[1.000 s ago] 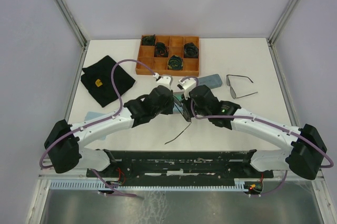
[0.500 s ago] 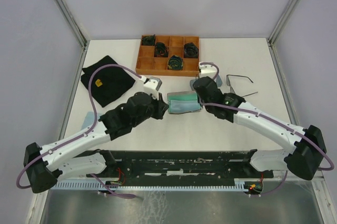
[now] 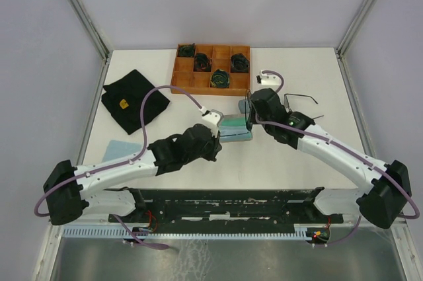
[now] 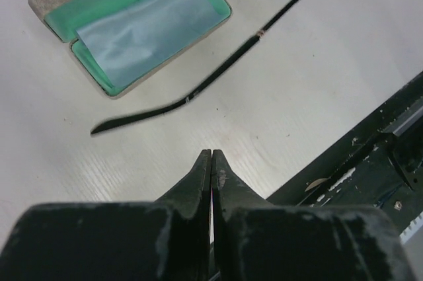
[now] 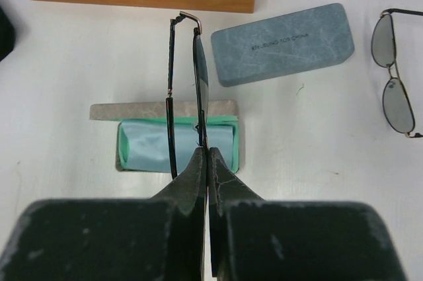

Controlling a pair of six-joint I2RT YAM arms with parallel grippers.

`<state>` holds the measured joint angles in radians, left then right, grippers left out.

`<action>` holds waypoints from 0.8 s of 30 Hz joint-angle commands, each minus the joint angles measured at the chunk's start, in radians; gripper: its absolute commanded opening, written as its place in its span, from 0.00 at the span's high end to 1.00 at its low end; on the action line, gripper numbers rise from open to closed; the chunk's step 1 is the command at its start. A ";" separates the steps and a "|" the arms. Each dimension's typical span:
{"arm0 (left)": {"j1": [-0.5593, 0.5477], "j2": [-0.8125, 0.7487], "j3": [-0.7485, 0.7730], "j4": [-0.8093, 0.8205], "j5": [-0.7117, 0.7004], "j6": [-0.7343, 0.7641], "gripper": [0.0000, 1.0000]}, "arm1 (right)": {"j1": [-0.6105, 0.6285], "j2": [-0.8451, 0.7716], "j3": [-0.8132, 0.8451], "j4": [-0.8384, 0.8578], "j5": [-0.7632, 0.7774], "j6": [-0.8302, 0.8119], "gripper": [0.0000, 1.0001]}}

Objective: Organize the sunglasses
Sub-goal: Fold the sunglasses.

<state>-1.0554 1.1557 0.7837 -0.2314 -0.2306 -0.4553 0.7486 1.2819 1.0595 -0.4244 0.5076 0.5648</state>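
My right gripper (image 5: 207, 152) is shut on one pair of sunglasses (image 5: 200, 73) and holds it on edge above the open case (image 5: 175, 145), which has a green lining and a light blue cloth inside. From above, the gripper (image 3: 250, 113) is at the case's far right end (image 3: 234, 130). One arm of the held sunglasses (image 4: 218, 73) sticks out past the case (image 4: 132, 30). My left gripper (image 4: 211, 154) is shut and empty, just near-left of the case (image 3: 217, 146). The second pair of sunglasses (image 5: 393, 73) lies unfolded on the table at the right (image 3: 301, 106).
A closed blue-grey case (image 5: 283, 43) lies behind the open one. A wooden compartment tray (image 3: 180, 84) with dark green coils stands at the back. A black cloth (image 3: 134, 99) and a light blue cloth (image 3: 119, 147) lie at the left. A dark rail (image 3: 231, 201) runs along the near edge.
The two grippers, close together over the case a second ago, have parted. The right one carried the sunglasses back and right. The left arm swung left, then returned beside the case.
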 commanded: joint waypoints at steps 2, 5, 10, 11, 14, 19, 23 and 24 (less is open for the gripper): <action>-0.003 0.059 0.108 0.017 -0.070 0.046 0.97 | -0.001 -0.085 -0.021 0.046 -0.119 -0.027 1.00; -0.003 0.076 0.136 0.004 -0.096 0.063 0.97 | -0.001 -0.094 -0.030 0.034 -0.165 -0.060 1.00; -0.003 0.134 0.209 -0.024 -0.124 0.101 0.97 | -0.002 -0.092 -0.054 0.049 -0.248 -0.088 1.00; -0.003 0.152 0.231 -0.030 -0.129 0.108 0.97 | -0.001 -0.092 -0.057 0.053 -0.266 -0.092 1.00; -0.002 0.196 0.289 -0.055 -0.143 0.130 0.97 | -0.001 -0.094 -0.062 0.056 -0.311 -0.105 1.00; -0.002 0.262 0.361 -0.091 -0.172 0.165 0.97 | -0.001 -0.098 -0.064 0.056 -0.352 -0.120 1.00; -0.001 0.298 0.395 -0.095 -0.184 0.190 0.97 | 0.000 -0.095 -0.058 0.053 -0.390 -0.124 1.00; -0.001 0.307 0.405 -0.100 -0.186 0.195 0.97 | -0.001 -0.095 -0.058 0.052 -0.397 -0.124 1.00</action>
<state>-1.0561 1.4364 1.1198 -0.3206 -0.3733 -0.3302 0.7486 1.2076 0.9943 -0.4179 0.1631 0.4595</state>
